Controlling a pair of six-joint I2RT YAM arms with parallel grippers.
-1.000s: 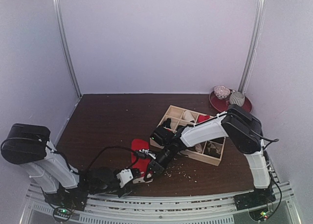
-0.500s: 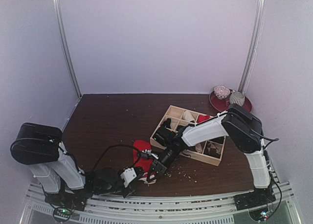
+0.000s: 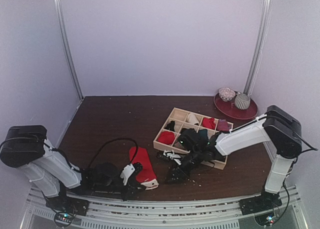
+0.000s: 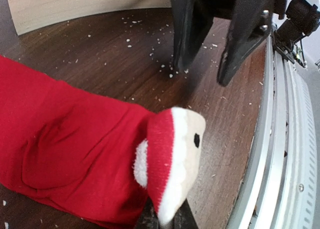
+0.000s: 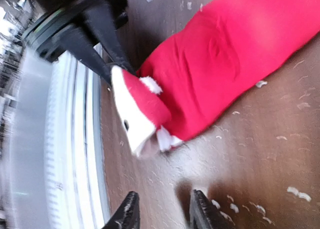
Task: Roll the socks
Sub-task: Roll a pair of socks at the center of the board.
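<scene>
Two grippers have traded places at the red sock (image 4: 75, 149) since a second ago. Our left gripper (image 4: 166, 220), half parted then, is now clenched on the white cuff (image 4: 182, 149), and the sock lies flat on the table (image 4: 115, 54) beyond its fingers. Our right gripper (image 5: 162, 214) has let go of that cuff and drawn back. Its fingers stand parted and bare, just short of the cuff.

readable text: none | labels, brands: none legible | numbers, signs: none legible | views: all three
</scene>
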